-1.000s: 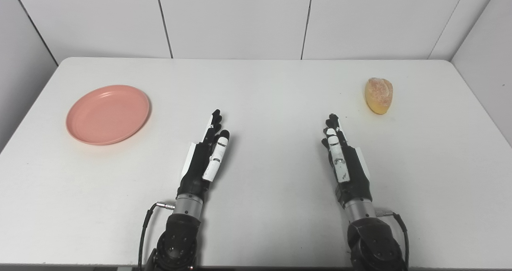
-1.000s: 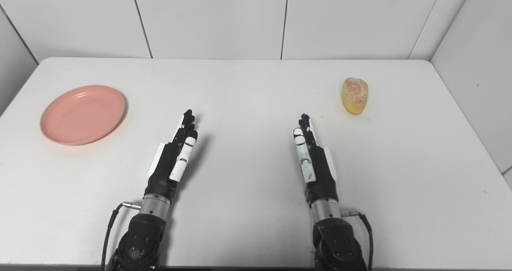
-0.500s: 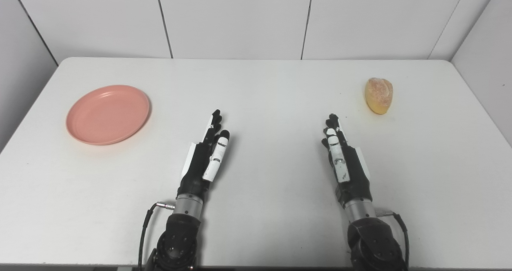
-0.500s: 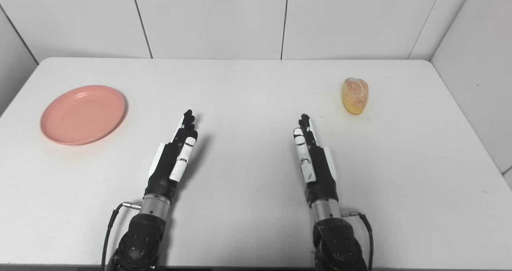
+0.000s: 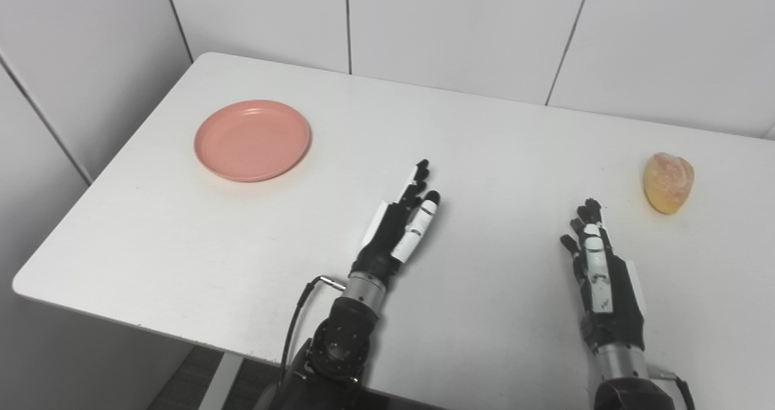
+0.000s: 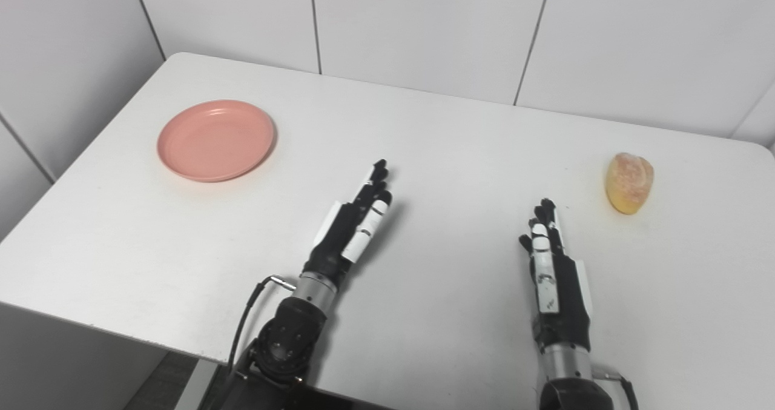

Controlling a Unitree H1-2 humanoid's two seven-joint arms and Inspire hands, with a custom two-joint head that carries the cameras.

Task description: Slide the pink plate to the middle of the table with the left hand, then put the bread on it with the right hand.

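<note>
A round pink plate [image 5: 252,139] lies flat on the white table [image 5: 496,149] toward its far left. A golden bread roll [image 5: 668,181] rests at the far right. My left hand [image 5: 401,224] hovers over the middle of the table, fingers stretched straight and holding nothing, well right of and nearer than the plate. My right hand [image 5: 599,266] is likewise open and empty, its fingertips pointing toward the bread and a short way before it.
The table's left edge and near left corner [image 5: 24,280] show, with floor below. White wall panels [image 5: 460,28] stand right behind the table's far edge.
The whole picture has shifted: the camera has turned left and tilted. Plate, bread and both hands keep their places relative to one another.
</note>
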